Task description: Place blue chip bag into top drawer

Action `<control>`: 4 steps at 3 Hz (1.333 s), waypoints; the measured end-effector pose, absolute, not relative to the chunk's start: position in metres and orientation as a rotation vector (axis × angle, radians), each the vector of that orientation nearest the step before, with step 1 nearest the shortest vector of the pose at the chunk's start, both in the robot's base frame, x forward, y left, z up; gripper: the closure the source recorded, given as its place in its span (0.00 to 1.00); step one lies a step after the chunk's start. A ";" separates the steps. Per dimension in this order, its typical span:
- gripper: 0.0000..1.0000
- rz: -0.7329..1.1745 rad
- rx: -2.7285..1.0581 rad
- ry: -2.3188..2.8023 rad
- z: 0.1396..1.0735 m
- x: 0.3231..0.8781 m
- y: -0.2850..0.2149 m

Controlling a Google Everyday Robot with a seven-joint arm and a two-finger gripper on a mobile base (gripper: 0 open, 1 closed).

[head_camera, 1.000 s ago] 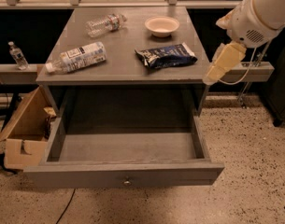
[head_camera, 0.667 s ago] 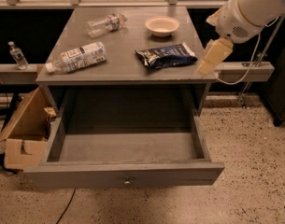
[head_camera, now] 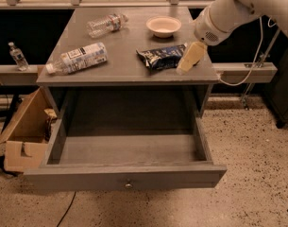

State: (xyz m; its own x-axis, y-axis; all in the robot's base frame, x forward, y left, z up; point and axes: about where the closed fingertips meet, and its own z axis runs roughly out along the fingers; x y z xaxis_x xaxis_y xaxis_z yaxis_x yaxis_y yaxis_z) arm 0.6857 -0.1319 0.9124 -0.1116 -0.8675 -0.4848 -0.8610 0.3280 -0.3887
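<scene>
The gripper point(head_camera: 190, 58) covers the right end of the blue chip bag point(head_camera: 157, 59).

Blue chip bag point(head_camera: 161, 58): crinkled dark navy foil with white print. It lies flat on the table point(head_camera: 120, 72), at 3 o'clock from the tabletop's centre, long axis running roughly 8 to 2 o'clock. Top drawer point(head_camera: 87, 178): wide, shallow, grey wood, standing open below the tabletop at 6 o'clock from the bag. Small round knob point(head_camera: 128, 185) at front centre. Gripper point(head_camera: 186, 64): just beside the bag at its 3 o'clock, over the tabletop.
</scene>
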 end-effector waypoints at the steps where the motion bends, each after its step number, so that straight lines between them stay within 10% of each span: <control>1: 0.00 0.023 -1.490 1.945 0.897 0.710 -0.120; 4: 0.00 0.110 -1.468 1.954 0.874 0.749 -0.089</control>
